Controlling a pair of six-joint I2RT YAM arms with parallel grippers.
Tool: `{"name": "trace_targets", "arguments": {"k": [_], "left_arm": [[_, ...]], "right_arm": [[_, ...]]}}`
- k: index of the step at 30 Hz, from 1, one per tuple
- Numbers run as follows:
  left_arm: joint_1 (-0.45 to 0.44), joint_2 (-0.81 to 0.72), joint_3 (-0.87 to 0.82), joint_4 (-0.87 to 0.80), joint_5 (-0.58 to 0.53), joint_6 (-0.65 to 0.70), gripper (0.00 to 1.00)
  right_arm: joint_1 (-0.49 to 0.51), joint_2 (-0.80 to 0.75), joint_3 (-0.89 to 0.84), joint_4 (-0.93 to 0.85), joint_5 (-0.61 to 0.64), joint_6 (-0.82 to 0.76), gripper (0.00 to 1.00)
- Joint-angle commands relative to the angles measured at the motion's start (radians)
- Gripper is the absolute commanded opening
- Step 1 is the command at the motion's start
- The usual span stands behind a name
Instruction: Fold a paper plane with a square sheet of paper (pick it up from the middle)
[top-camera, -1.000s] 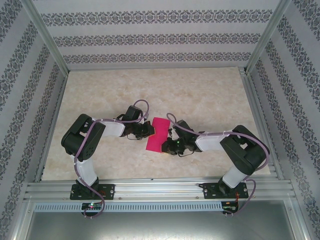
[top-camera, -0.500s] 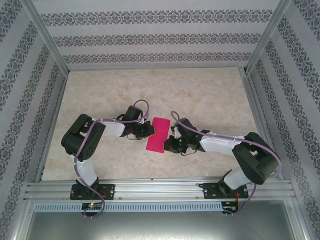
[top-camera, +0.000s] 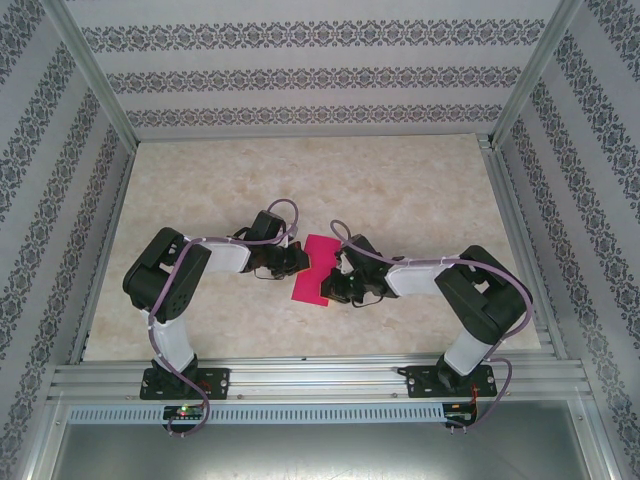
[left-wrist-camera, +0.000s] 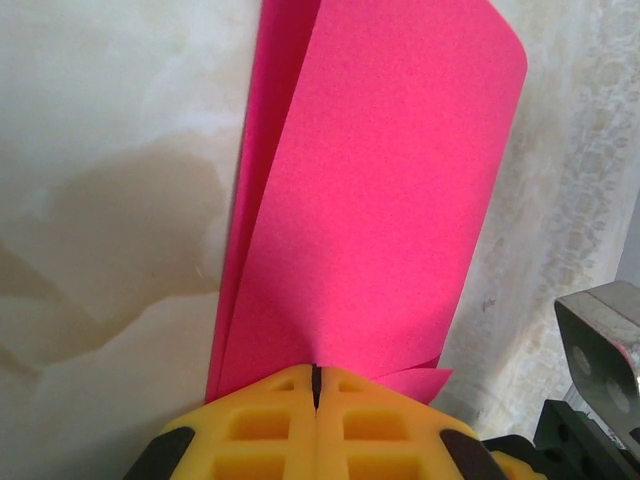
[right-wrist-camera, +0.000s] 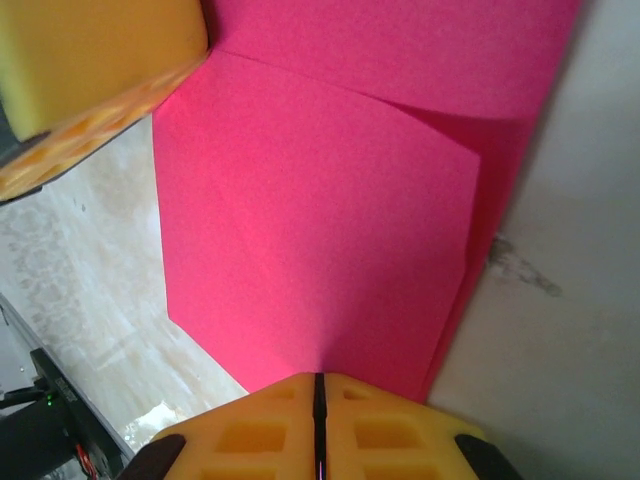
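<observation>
The square sheet of paper (top-camera: 313, 268) is magenta-pink and lies doubled over as a narrow two-layer rectangle on the table between the arms; it has no paper plane shape. My left gripper (top-camera: 297, 261) is shut on its left long edge. In the left wrist view the sheet (left-wrist-camera: 370, 200) runs straight into the closed yellow left gripper (left-wrist-camera: 316, 376), its layers fanning apart. My right gripper (top-camera: 336, 284) is shut on the right edge. In the right wrist view the paper (right-wrist-camera: 320, 200) enters the closed right gripper (right-wrist-camera: 319, 382). The left gripper's yellow finger (right-wrist-camera: 90, 60) shows beyond the sheet.
The marble-patterned table (top-camera: 400, 190) stretches behind and to both sides of the paper. Patterned walls and metal frame posts (top-camera: 95, 75) enclose it. An aluminium rail (top-camera: 320, 380) with both arm bases runs along the near edge.
The right arm swung its elbow out to the right and back in. Its gripper moved slightly left onto the paper's edge and closed a little more. The left arm has kept still.
</observation>
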Motion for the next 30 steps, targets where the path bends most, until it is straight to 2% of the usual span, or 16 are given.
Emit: {"name": "trace_targets", "arguments": {"k": [1, 7, 11, 15, 23, 30], "left_arm": [[-0.003, 0.005, 0.006, -0.079, -0.042, 0.031, 0.08], [-0.015, -0.097, 0.035, -0.153, -0.047, 0.069, 0.21], [-0.038, -0.129, 0.056, -0.228, -0.045, 0.11, 0.12], [-0.088, -0.118, 0.039, -0.215, -0.026, 0.088, 0.07], [-0.121, -0.056, -0.02, -0.115, -0.03, 0.037, 0.07], [-0.1, -0.039, -0.042, -0.127, -0.131, 0.058, 0.06]], "right_arm": [[0.015, 0.009, -0.063, -0.037, 0.005, 0.005, 0.11], [0.013, 0.021, -0.065, -0.043, 0.022, -0.002, 0.1], [0.012, 0.018, -0.052, -0.058, 0.031, -0.004, 0.1], [0.013, 0.012, -0.044, -0.082, 0.039, -0.015, 0.1], [0.011, 0.016, -0.045, -0.09, 0.045, -0.02, 0.1], [0.011, 0.021, -0.047, -0.117, 0.059, -0.037, 0.07]]}}
